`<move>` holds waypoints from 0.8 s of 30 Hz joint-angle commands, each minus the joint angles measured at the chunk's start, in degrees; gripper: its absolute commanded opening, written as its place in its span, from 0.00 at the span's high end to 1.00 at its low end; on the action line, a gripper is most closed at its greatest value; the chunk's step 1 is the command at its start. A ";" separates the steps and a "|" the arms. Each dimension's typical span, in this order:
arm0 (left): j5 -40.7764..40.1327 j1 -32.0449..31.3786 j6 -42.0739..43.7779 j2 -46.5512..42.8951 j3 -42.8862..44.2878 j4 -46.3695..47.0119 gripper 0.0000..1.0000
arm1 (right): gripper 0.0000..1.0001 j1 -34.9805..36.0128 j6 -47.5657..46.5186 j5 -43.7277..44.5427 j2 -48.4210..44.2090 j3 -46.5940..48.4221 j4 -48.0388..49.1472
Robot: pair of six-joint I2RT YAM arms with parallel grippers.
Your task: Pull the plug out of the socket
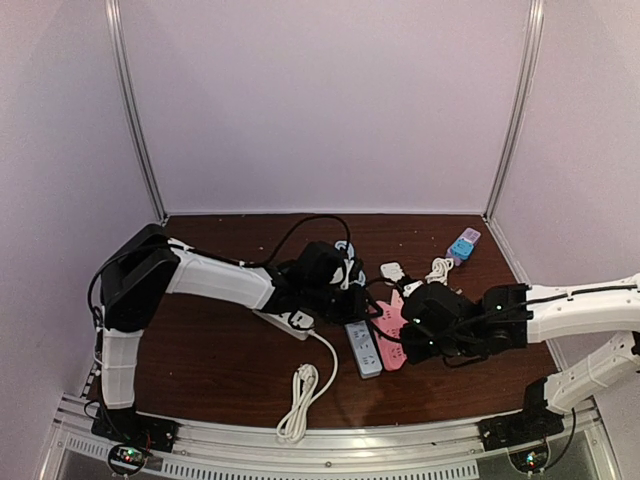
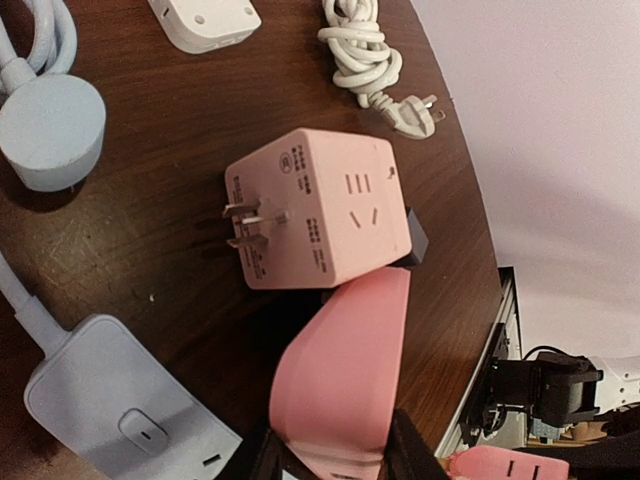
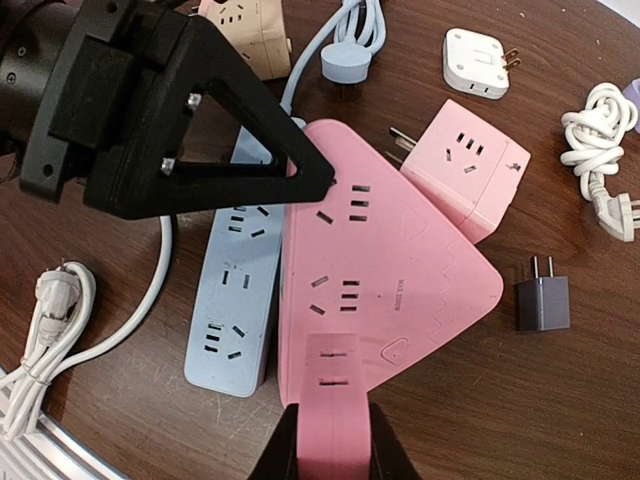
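Wooden table (image 3: 590, 400) — pink socket (image 3: 400, 270), pink plug (image 3: 332, 385)

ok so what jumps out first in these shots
A pink triangular power strip dominates the middle of the table: the left gripper clamps one corner, the right gripper is shut on a pink slotted block at its edge. A pink cube adapter lies beside it, prongs bare.

Dark wood desk (image 3: 560, 400) carried a pink triangular strip (image 3: 400, 270) flush against a blue strip (image 3: 235, 300); a pink cube adapter (image 3: 470, 165) touched its far edge. White adapter (image 3: 477, 62), dark two-pin plug (image 3: 543, 300) and coiled white cable (image 3: 590, 135) sat apart; another white cable bundle (image 1: 303, 385) lay near the front edge.
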 commanded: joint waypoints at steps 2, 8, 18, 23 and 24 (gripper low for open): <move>-7.21 0.43 3.10 4.88 -1.23 -11.65 1.00 | 0.98 0.03 0.11 1.06 -2.11 1.68 -3.25; -4.70 -0.82 3.98 3.25 0.68 -7.36 1.00 | 0.98 -2.05 4.01 3.99 -3.72 4.52 -9.65; -6.68 -1.33 5.88 -6.31 0.40 -2.55 1.00 | 0.99 -12.55 6.81 -1.41 -9.75 1.30 -7.57; -9.49 -1.33 8.82 -11.69 0.57 -4.60 1.00 | 0.99 -17.98 6.84 -4.90 -12.03 -1.52 -4.19; -9.80 -1.36 9.31 -12.60 0.59 -5.02 1.00 | 0.99 -18.71 6.72 -5.66 -12.55 -2.11 -3.17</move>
